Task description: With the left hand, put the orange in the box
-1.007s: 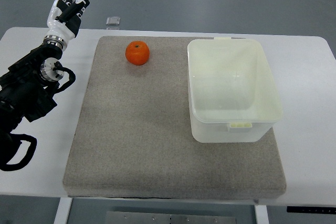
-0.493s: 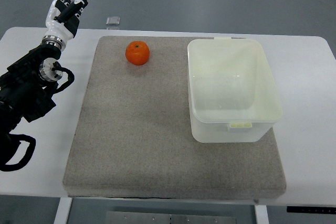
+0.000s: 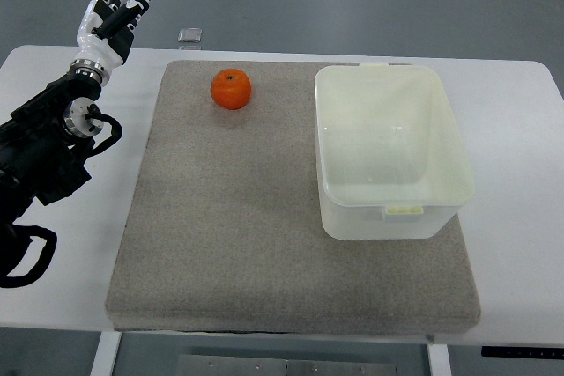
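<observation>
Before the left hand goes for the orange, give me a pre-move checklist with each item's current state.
1. Left hand free: ok, fingers extended, holding nothing.
2. Orange reachable: ok, sits alone on the grey mat, near its far edge, uncovered.
3. Path from hand to orange: ok, nothing stands between them on the white table.
4. Box ready: ok, lidless, upright, looks empty.
5. Small object at the table's far edge: cannot tell what it is; it lies apart from the orange.
6. Right hand: cannot tell, out of view.
</observation>
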Available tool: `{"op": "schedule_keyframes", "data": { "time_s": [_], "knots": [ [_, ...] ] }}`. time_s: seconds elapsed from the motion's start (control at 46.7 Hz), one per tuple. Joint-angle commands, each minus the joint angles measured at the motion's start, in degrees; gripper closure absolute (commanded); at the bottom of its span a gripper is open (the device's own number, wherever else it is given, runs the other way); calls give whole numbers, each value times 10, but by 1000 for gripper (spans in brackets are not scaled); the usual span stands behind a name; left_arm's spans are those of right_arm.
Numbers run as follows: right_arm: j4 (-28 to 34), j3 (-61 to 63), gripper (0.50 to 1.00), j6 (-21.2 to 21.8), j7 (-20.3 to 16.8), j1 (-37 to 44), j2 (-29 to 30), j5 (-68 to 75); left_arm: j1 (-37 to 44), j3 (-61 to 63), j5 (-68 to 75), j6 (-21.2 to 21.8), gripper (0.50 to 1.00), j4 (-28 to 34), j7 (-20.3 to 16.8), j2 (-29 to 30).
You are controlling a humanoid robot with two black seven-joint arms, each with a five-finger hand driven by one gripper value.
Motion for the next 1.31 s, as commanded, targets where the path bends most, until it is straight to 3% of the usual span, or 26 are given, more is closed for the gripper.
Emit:
{"op": "schedule_keyframes", "data": {
  "time_s": [0.0, 0.3, 0.643, 0.942, 1.285],
  "knots": [
    [0, 0, 574, 0, 0, 0, 0, 0, -1, 15, 0, 0, 504, 0, 0, 0],
    [0, 0, 574, 0, 0, 0, 0, 0, -13, 108, 0, 3, 504, 3, 2, 3],
    [0, 0, 574, 0, 0, 0, 0, 0, -22, 120, 3, -4, 504, -3, 4, 22],
    [0, 0, 574, 0, 0, 0, 0, 0, -51, 234, 26, -9, 504, -4, 4, 25],
    [0, 0, 574, 0, 0, 0, 0, 0, -125, 466, 46, -25, 504, -3, 5, 25]
  ]
}}
